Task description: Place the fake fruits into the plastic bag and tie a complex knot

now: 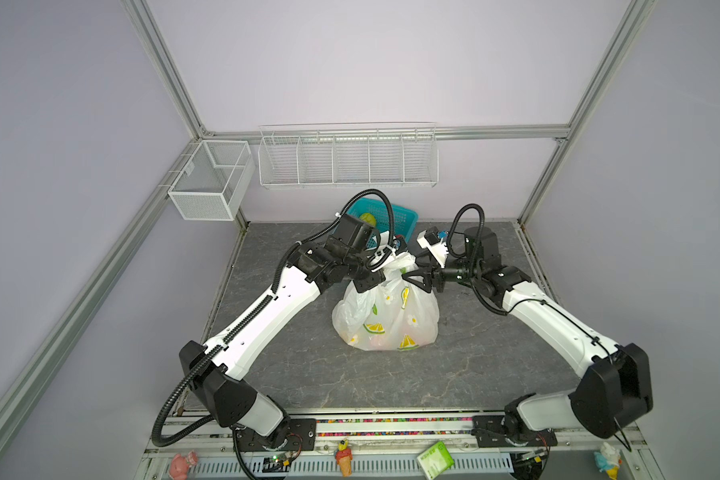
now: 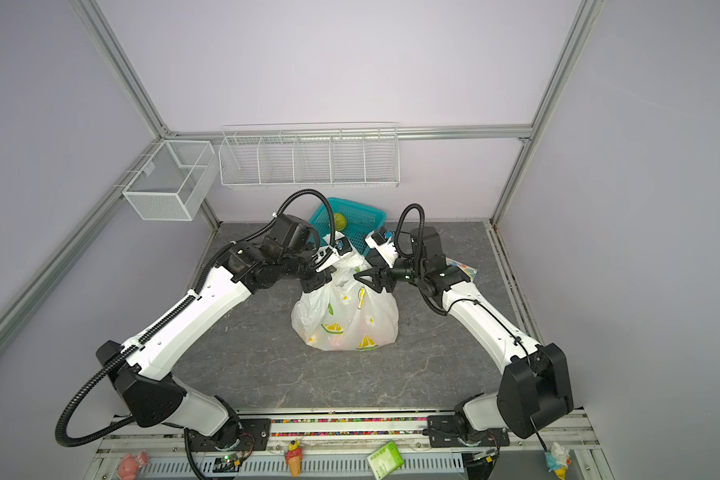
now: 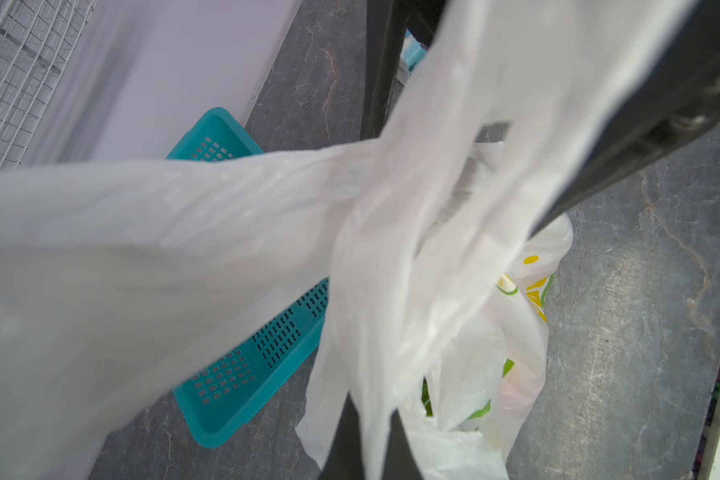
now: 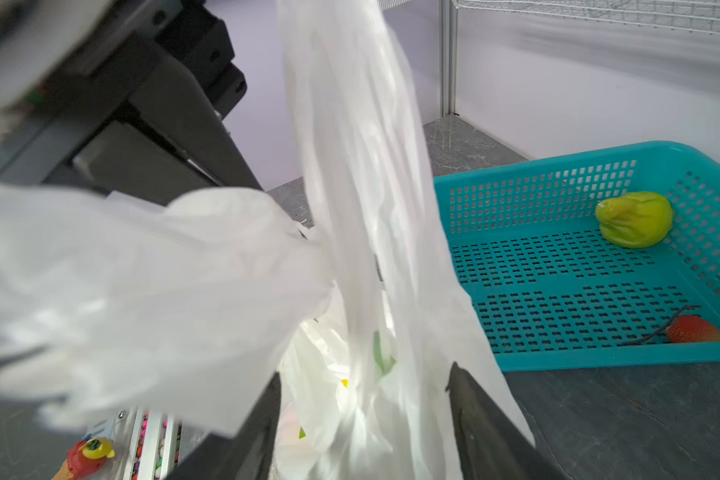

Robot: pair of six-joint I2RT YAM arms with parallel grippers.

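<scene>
Grey tabletop (image 1: 308, 374), plastic bag (image 1: 387, 320) mid-scene looking full, handles (image 3: 375, 174) crossed, knot seemingly unfinished; left gripper (image 1: 378, 269) clamped on one handle, right gripper (image 1: 412, 281) spread wide around other; green fruit (image 4: 634, 219), strawberry (image 4: 695, 329) unbagged in far teal basket (image 1: 404, 218).

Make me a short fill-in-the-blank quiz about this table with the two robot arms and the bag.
1. The plastic bag is printed with yellow ___ slices.
2. In the right wrist view the teal basket holds a green fruit and a red ___.
3. The left pincer is ___ on the bag's handle.
4. The right pincer straddles a handle with its jaws ___.
Missing words: lemon; strawberry; shut; open.
</scene>
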